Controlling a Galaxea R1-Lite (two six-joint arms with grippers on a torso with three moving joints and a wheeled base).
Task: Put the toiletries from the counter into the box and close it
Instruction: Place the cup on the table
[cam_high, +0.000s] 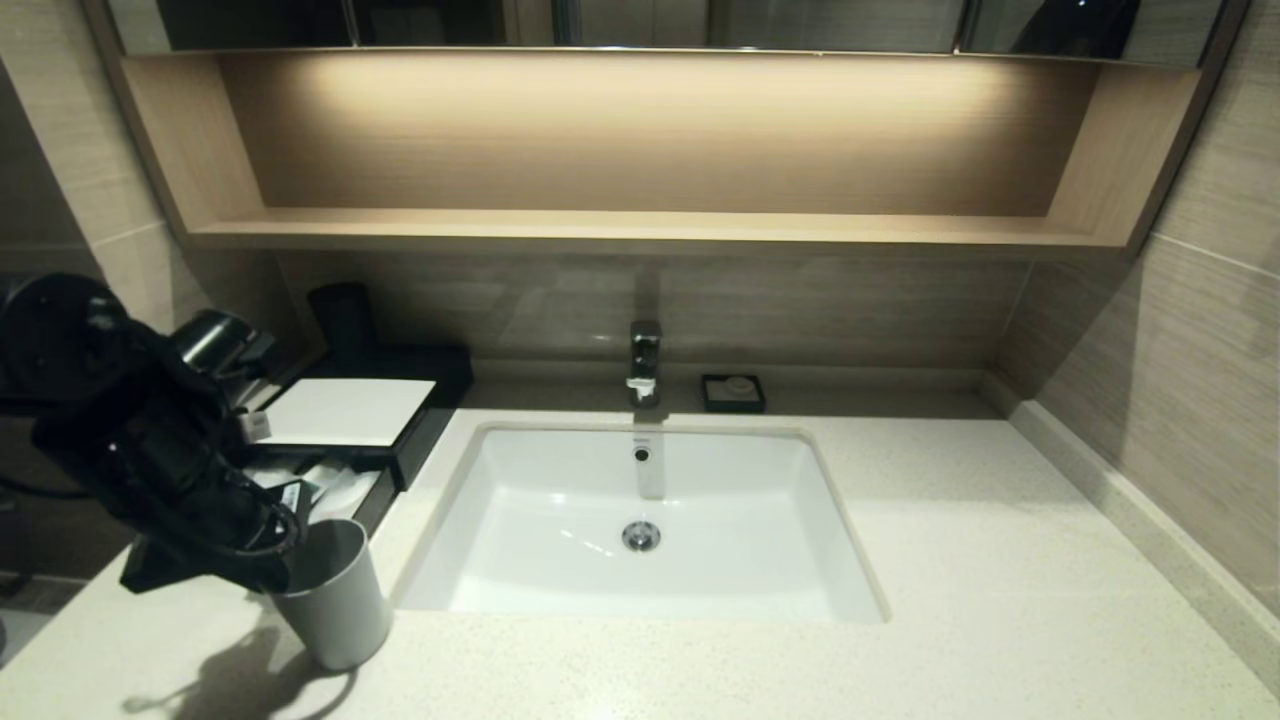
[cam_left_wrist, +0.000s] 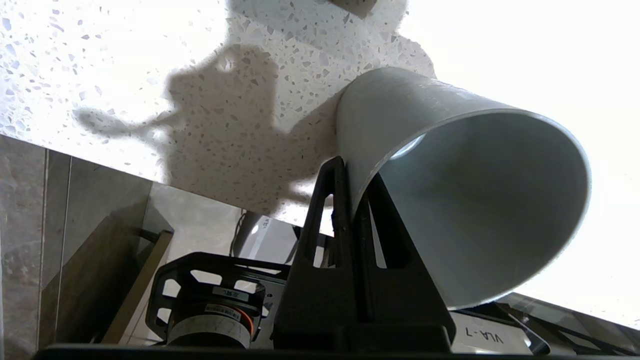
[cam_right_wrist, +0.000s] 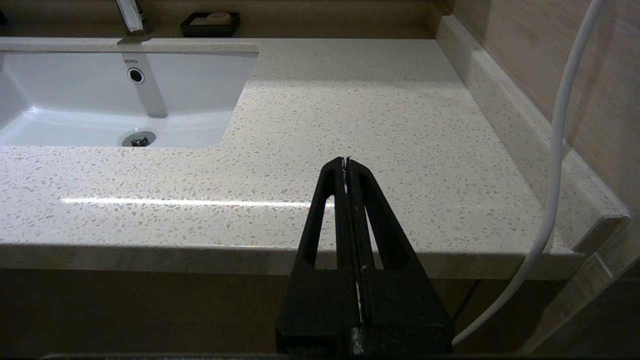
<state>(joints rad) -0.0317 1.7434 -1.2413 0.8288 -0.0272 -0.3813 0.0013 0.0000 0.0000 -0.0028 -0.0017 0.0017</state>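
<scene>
My left claw (cam_left_wrist: 345, 165) is clamped on the rim of a grey cup (cam_high: 335, 590) on the counter (cam_high: 900, 620) beside the box (cam_high: 350, 412), whose drawer stands open; next, I judge, comes setting the cup down and pushing that drawer shut.

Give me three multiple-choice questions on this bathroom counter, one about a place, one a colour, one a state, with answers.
1. Where is the soap dish?
A. just right of the faucet
B. in the sink
C. on the wooden shelf

2. What colour is the cup?
A. red
B. pale grey
C. black

3. How is the drawer of the box?
A. pulled out
B. pushed shut
C. lying in the sink

Answers:
1. A: it sits beside the faucet at the counter's back.
2. B: the cup, pinched at its rim by the left gripper, is pale grey.
3. A: packets show inside it.
</scene>
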